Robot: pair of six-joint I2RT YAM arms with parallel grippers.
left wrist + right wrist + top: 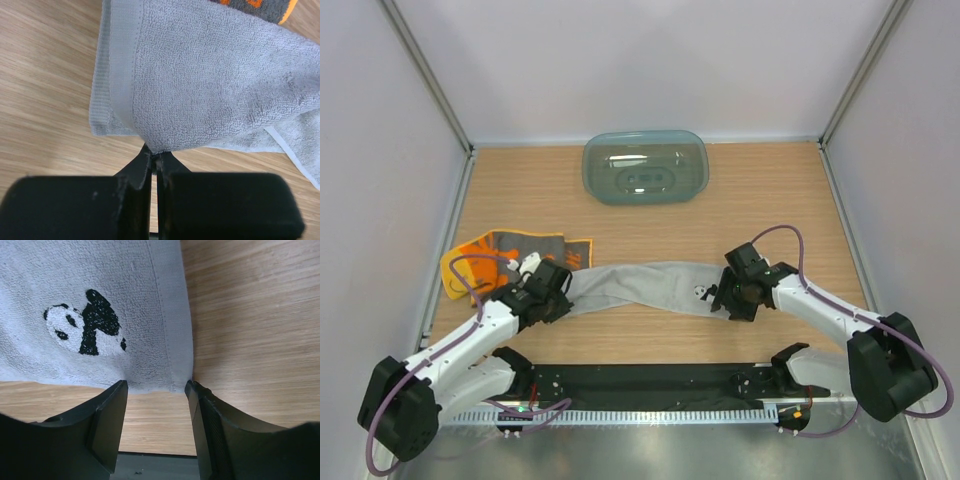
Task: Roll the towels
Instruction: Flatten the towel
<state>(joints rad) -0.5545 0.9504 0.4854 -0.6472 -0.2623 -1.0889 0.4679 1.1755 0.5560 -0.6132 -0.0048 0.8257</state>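
Note:
The grey towel lies stretched in a long band across the table between both arms. My left gripper is shut on its left end; the left wrist view shows a corner of the grey towel pinched between the closed tips of the left gripper. My right gripper is at the right end. Its jaws stand apart around the hemmed corner of the grey towel, beside the panda mark, and the right gripper has that corner between its fingers. The yellow-orange towel lies crumpled behind the left gripper.
A translucent teal tray sits upright at the back centre. White walls close in the table on the left, right and back. A black rail runs along the near edge between the arm bases.

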